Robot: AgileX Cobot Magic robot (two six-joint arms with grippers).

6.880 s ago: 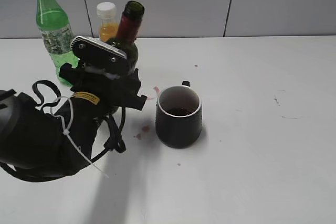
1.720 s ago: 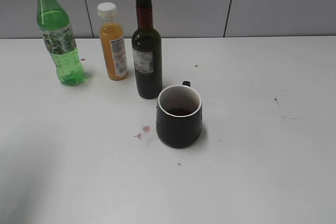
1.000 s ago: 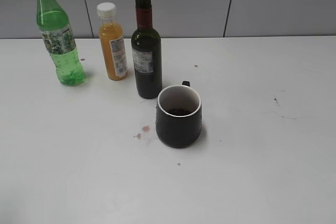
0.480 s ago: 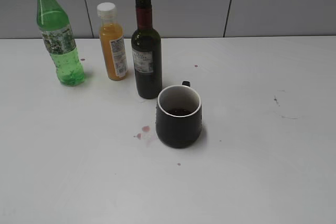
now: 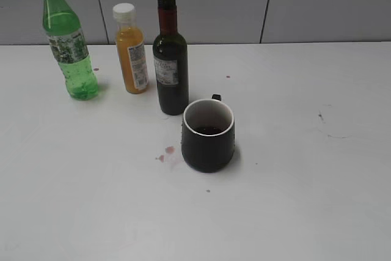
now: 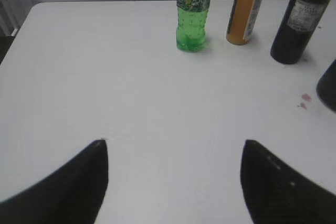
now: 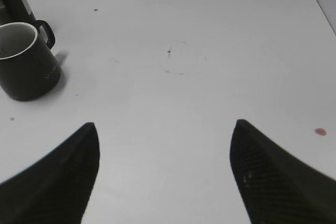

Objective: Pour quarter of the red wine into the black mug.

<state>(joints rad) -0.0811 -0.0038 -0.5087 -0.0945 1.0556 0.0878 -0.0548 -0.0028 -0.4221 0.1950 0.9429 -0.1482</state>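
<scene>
The dark red wine bottle [image 5: 170, 59] stands upright and uncapped on the white table, just behind the black mug [image 5: 208, 136]. The mug has a white inside and holds a little dark wine. In the left wrist view the bottle [image 6: 301, 19] is at the far right and the mug's edge [image 6: 329, 85] shows at the right border. In the right wrist view the mug [image 7: 25, 61] sits at the left. My left gripper [image 6: 173, 142] is open and empty over bare table. My right gripper [image 7: 164, 124] is open and empty. Neither arm shows in the exterior view.
A green plastic bottle [image 5: 66, 40] and an orange juice bottle [image 5: 130, 50] stand left of the wine bottle. Small red wine spots [image 5: 165, 153] lie left of the mug. A red spot [image 7: 319, 131] marks the table at the right.
6.9 s ago my left arm was at the wine bottle beside the mug. It has since pulled back out of the exterior view. Over the last 1.7 s nothing has moved.
</scene>
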